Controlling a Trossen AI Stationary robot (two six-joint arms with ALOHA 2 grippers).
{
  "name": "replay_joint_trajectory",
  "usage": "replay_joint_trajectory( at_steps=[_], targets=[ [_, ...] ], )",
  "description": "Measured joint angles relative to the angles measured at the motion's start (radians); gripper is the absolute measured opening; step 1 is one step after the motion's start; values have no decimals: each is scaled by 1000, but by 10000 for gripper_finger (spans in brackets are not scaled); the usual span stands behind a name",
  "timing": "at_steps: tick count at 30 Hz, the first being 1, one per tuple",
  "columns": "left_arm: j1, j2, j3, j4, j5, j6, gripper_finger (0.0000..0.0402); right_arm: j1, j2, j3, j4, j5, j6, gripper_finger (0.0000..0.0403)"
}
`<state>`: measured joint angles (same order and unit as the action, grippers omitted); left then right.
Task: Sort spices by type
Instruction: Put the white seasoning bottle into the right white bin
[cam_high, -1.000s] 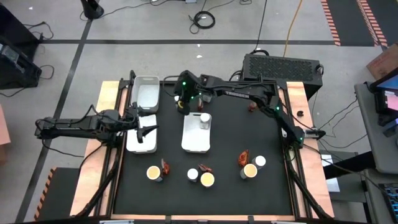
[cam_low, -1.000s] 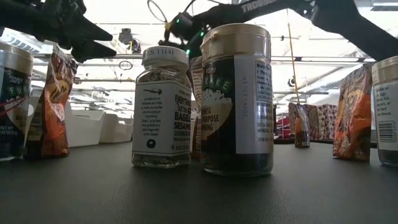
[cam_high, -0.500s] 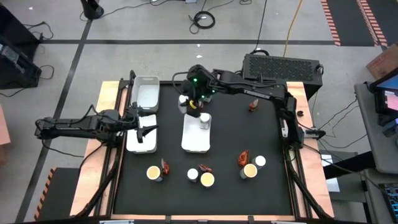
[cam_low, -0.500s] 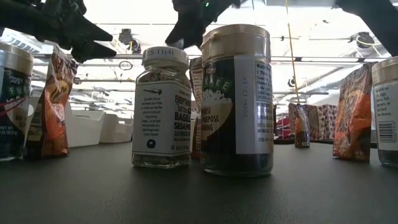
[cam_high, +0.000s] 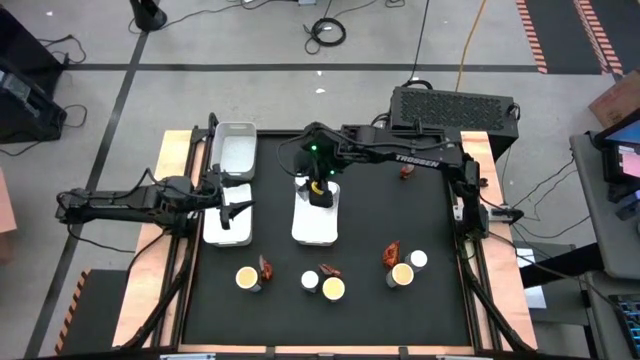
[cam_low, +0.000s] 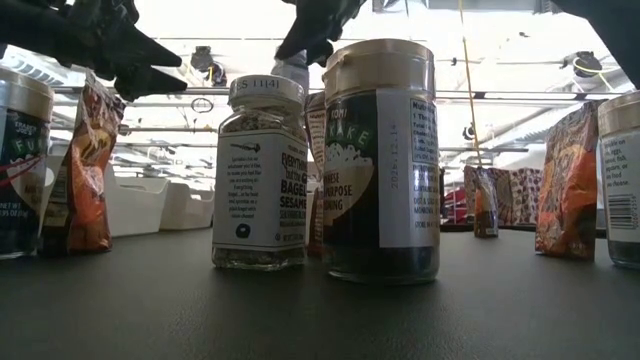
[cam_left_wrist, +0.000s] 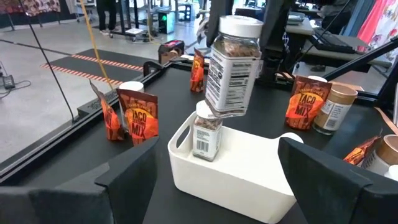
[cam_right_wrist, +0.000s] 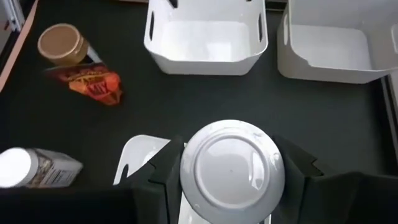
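My right gripper (cam_high: 318, 188) hangs over the middle white tray (cam_high: 314, 226), shut on a white-capped spice jar (cam_left_wrist: 231, 68). A second white-capped jar (cam_left_wrist: 207, 130) stands upright in that tray, just under the held one. My left gripper (cam_left_wrist: 224, 186) waits open and empty at the table's left, beside the left tray (cam_high: 228, 225). Along the near edge stand yellow-topped tubs (cam_high: 246, 277) (cam_high: 333, 289) (cam_high: 402, 273), reddish packets (cam_high: 266, 267) (cam_high: 329, 270) (cam_high: 390, 254) and two more capped jars (cam_high: 311, 280) (cam_high: 418, 259). My right gripper pinches the jar at its top end, one finger (cam_right_wrist: 163, 177) on each side of the white cap (cam_right_wrist: 231, 163). The fingers slant down from the far side. The jar hangs below them, slightly tilted, clear of the tray; its bottom (cam_left_wrist: 219, 112) is close above the other jar's cap.
A third white tray (cam_high: 234, 150) sits at the far left with nothing in it. One reddish packet (cam_high: 405, 172) stands alone near the far right edge. Bare black mat lies between the middle tray and the row of spices at the near edge.
My right gripper has carried the jar up and from the far side of the table, left of the middle tray, toward the near and right until it hangs over that tray. Its wrist has tipped and rolled somewhat on the way.
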<state>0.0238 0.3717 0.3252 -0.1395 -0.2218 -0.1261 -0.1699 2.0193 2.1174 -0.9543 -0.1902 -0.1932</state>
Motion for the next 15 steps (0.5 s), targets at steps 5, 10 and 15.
replay_joint_trajectory(
  at_steps=[5, 10, 15],
  targets=[
    [0, 0, 0, 0, -9, 0, 327, 16, -19, 0, -52, 0, -40, 144],
    [0, 0, 0, 0, -23, -18, 327, 12, -93, -40, -94, -47, -59, 143],
    [0, 0, 0, 0, -36, -26, 327, 3, -240, -229, 8, -48, -54, 144]
  ],
)
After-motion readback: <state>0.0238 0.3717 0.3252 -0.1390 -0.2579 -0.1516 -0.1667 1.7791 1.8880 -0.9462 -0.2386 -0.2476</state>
